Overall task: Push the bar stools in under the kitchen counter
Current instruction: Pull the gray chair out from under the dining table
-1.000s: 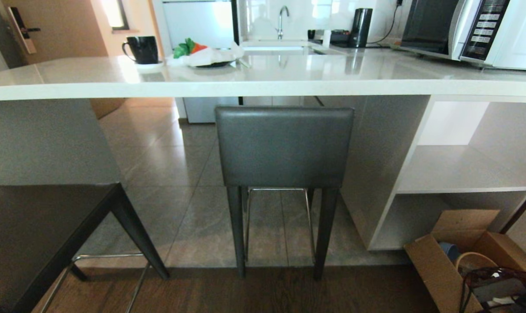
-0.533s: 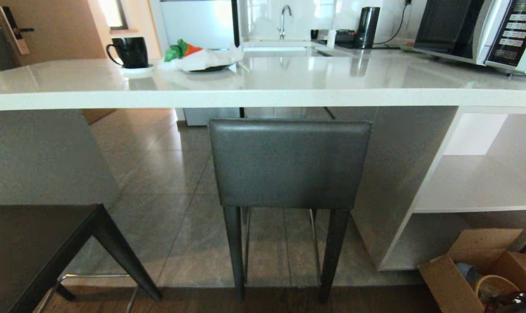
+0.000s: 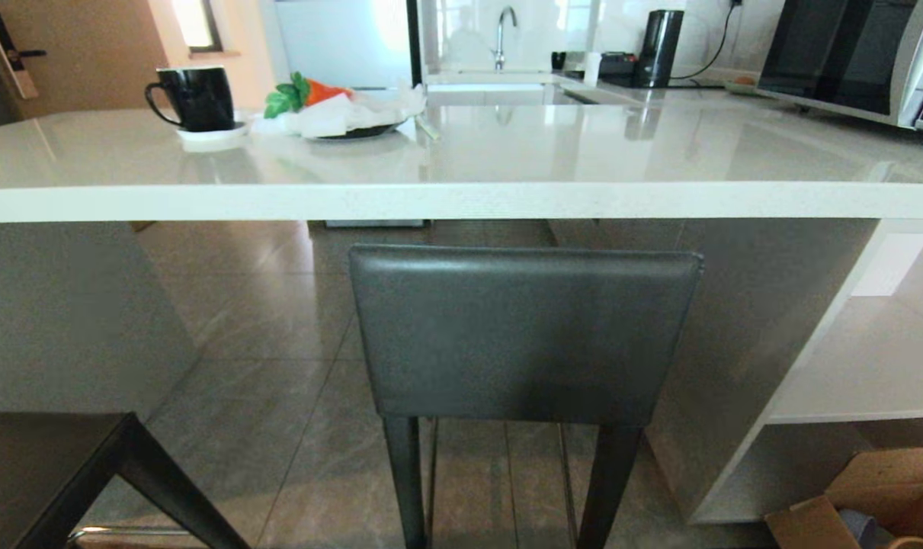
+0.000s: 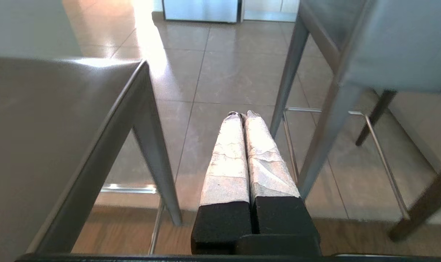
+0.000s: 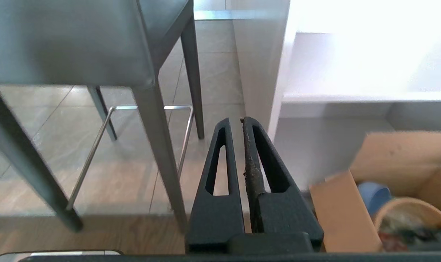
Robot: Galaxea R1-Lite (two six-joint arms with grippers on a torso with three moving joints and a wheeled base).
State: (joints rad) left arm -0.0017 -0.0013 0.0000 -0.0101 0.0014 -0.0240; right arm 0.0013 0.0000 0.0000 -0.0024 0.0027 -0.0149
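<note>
Centre stool: the dark grey leather-backed bar stool with thin black legs [image 3: 523, 335] stands square to the camera, backrest just below the thick edge of the white speckled stone kitchen counter [image 3: 461, 200]; its seat is hidden behind the backrest and its leg ends are cut off.
Left stool: only a corner of the second dark square-seated bar stool [image 3: 46, 465] shows, standing out from the counter; its backrest is out of frame.
Left gripper [image 4: 243, 115]: white-wrapped fingers pressed together, empty, low between the two stools.
Right gripper [image 5: 235, 120]: black fingers nearly together, empty, beside the centre stool's leg.
Counter top: black mug [image 3: 193, 97]; white paper with something green and orange [image 3: 331, 113], hard to identify.
Lower right: brown cardboard box [image 5: 388, 196], contents blurred.
</note>
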